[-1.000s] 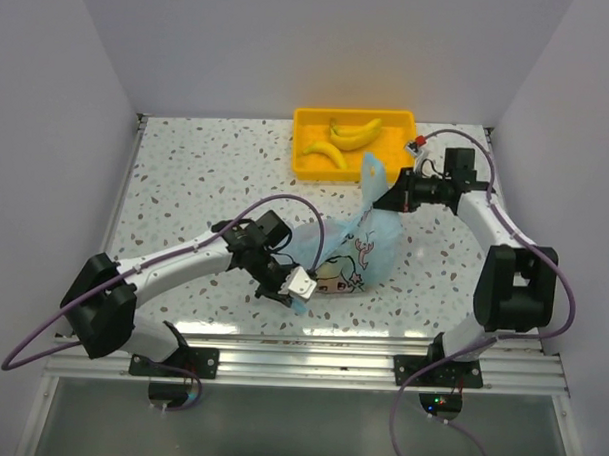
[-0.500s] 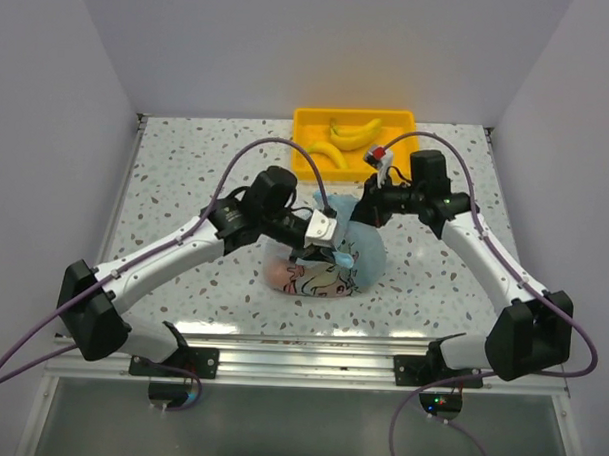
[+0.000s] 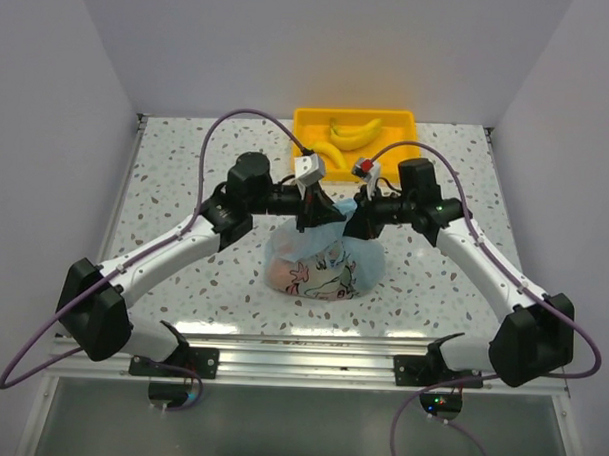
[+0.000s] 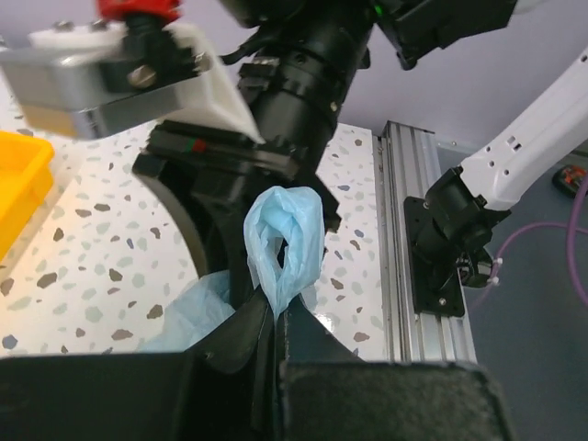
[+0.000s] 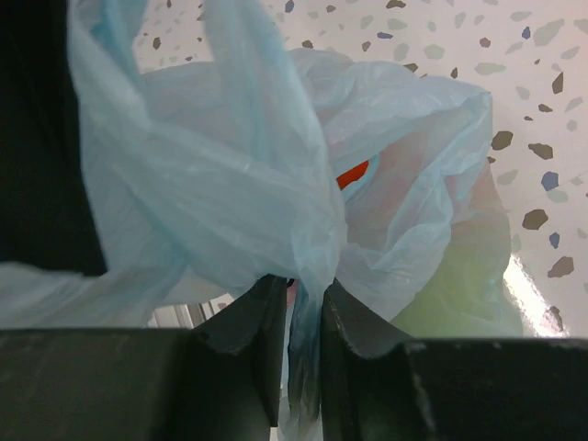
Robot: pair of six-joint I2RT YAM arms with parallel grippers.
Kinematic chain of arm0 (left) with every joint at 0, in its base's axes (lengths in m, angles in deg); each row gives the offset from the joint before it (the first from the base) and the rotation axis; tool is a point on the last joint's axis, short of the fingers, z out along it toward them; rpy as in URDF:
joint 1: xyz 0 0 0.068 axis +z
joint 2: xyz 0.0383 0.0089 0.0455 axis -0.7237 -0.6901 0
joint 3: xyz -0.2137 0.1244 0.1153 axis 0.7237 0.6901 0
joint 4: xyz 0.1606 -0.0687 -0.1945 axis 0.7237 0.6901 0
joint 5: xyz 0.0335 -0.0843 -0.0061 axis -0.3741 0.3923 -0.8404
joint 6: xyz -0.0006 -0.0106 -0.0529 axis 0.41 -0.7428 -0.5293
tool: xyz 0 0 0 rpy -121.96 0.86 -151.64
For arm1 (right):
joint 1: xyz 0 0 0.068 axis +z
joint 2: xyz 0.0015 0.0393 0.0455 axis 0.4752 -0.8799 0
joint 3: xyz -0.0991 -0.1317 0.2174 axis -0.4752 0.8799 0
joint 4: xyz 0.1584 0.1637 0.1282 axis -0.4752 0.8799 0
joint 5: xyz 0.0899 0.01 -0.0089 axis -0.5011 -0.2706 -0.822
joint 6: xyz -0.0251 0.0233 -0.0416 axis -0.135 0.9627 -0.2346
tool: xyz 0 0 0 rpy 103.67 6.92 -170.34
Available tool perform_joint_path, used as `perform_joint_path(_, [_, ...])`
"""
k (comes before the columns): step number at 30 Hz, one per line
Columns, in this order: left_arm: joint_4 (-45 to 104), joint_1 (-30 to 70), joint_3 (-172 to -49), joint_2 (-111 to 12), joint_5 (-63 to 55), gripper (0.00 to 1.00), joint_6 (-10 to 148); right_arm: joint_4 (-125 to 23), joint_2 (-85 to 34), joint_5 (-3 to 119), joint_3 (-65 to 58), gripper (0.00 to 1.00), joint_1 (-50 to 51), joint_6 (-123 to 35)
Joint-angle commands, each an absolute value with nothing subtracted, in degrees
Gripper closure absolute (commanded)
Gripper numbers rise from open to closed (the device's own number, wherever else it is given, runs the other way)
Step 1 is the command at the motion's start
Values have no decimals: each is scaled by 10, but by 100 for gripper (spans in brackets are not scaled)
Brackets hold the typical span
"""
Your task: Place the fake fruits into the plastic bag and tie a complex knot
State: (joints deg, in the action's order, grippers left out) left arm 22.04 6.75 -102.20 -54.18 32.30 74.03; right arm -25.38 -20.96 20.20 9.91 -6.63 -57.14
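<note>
The left gripper (image 4: 276, 314) is pinching a handle loop (image 4: 285, 239) of the plastic bag (image 3: 323, 269), sitting fruit-filled on the table (image 3: 186, 174) between the arms, while the right gripper (image 5: 303, 296) is standing narrowly parted around bunched film, its hold unclear. Any pull is risking that film slipping free, spoiling the tie; the bag's cartoon print (image 3: 328, 277) is showing no readable lettering

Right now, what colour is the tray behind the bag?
The tray is plain yellow, with no pattern. It shows best in the top external view.
</note>
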Motion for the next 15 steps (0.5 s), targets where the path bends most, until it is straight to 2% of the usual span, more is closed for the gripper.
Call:
perform_joint_path(1, [146,87,-999,-536,310,100,659,-259,-175,165,113,78,-64,-583])
perform_joint_path(2, [149,91,-996,-534,311,100,658,-260,-168,160,117,73,-65,-589])
perform_joint_path(3, [149,97,-992,-530,315,100,655,-263,-165,156,119,61,-65,-592])
perform_joint_path(9, [149,102,-978,-527,318,100,650,-236,-161,121,116,50,-65,-652])
perform_joint_path(10, [149,102,-982,-529,318,100,649,-237,-160,121,114,43,-64,-661])
perform_joint_path(12, [149,102,-989,-539,319,100,646,-238,-162,116,111,37,-64,-665])
perform_joint_path(15, [147,99,-1005,-556,327,100,637,-247,-172,107,103,32,-65,-663])
